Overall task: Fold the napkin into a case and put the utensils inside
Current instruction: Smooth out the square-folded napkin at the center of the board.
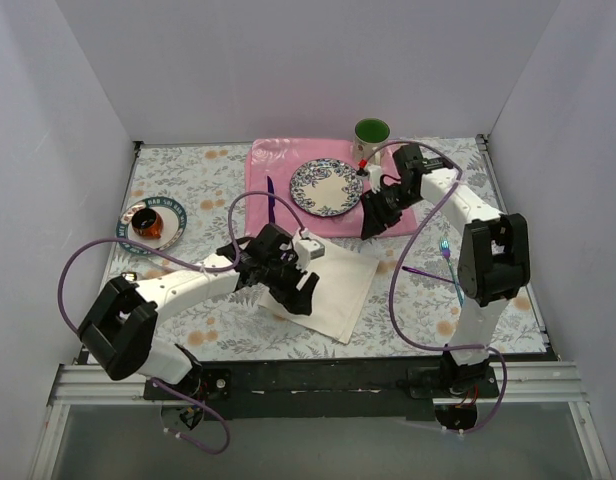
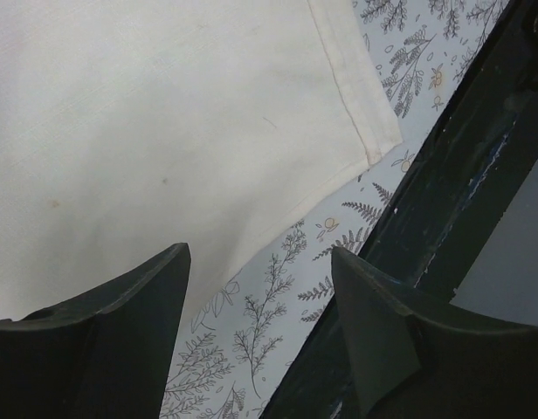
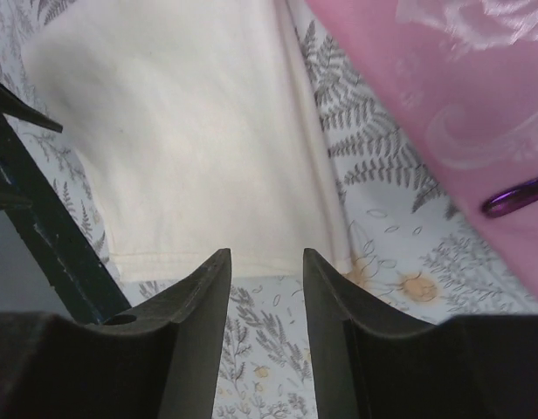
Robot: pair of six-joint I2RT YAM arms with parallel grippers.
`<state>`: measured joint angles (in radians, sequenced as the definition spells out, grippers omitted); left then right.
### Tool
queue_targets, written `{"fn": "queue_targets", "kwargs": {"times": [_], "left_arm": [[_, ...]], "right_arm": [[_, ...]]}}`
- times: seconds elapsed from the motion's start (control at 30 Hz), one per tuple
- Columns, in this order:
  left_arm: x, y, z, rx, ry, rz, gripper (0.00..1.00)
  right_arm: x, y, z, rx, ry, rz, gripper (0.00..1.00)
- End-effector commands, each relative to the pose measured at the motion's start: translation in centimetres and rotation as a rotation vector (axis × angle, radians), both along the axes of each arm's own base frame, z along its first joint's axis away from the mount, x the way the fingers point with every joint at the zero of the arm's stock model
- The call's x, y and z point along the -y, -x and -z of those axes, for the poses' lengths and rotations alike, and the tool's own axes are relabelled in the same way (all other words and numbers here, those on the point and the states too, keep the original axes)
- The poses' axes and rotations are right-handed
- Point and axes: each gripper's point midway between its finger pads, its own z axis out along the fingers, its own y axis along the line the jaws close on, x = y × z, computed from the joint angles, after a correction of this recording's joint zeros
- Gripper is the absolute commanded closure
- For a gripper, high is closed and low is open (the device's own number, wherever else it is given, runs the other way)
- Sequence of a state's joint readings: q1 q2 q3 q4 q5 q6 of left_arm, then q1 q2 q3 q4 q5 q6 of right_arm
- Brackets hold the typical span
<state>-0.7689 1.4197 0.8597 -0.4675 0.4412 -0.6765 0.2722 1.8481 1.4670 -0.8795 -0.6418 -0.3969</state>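
Two robot arms work over a cream napkin [image 1: 338,290] lying flat on the fern-print table [image 1: 188,185], just on the near side of a pink placemat [image 1: 278,160], with a thin strip of table showing between the two cloths. The napkin is a broad four-sided sheet and has not been shaped into a narrow case. The left gripper [image 1: 300,290] hangs over the napkin's left half, on the near side of the placemat. In its wrist view the left gripper [image 2: 260,253] has its jaws wide apart with nothing between them, and the napkin [image 2: 164,131] and one hemmed corner lie below. The right gripper [image 1: 371,228] sits at the placemat's near edge, toward its right end. In its wrist view the right gripper [image 3: 266,253] has its jaws parted by a narrower gap and also holds nothing. The fingertips point at the hemmed edge of the napkin [image 3: 182,131], with the placemat [image 3: 426,78] to one side. The utensils [image 1: 445,248] lie on the table off the placemat's near right corner, beside the right arm and apart from the napkin. A patterned plate [image 1: 328,188] rests on the placemat. A green mug [image 1: 371,132] stands at its far edge, and a dark purple knife [image 1: 271,200] lies along its left side. A small dish [image 1: 153,225] sits well to the placemat's left.
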Motion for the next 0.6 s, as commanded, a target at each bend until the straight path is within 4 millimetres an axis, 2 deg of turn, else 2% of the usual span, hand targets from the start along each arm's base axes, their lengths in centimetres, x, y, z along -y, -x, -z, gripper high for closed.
{"fn": "queue_targets", "kwargs": {"times": [0.0, 0.13, 0.23, 0.37, 0.57], "left_arm": [[-0.3, -1.2, -1.7, -0.016, 0.077, -0.037, 0.34], [-1.2, -1.8, -2.0, -0.030, 0.075, -0.060, 0.34], [-1.9, -1.9, -2.1, -0.047, 0.077, -0.070, 0.34], [-2.5, -2.1, -1.6, -0.057, 0.061, -0.079, 0.33], [-2.3, -2.5, -0.8, -0.121, 0.075, -0.110, 0.34]], "right_arm": [[-1.0, -1.0, 2.0, -0.024, 0.053, -0.044, 0.52], [-2.0, -3.3, 3.1, -0.012, 0.085, -0.079, 0.52], [-2.3, -3.6, 3.4, -0.026, 0.091, -0.092, 0.52], [-2.1, -2.1, 4.9, -0.055, 0.109, -0.130, 0.54], [-1.6, 0.5, 6.5, -0.103, 0.104, -0.151, 0.58]]}}
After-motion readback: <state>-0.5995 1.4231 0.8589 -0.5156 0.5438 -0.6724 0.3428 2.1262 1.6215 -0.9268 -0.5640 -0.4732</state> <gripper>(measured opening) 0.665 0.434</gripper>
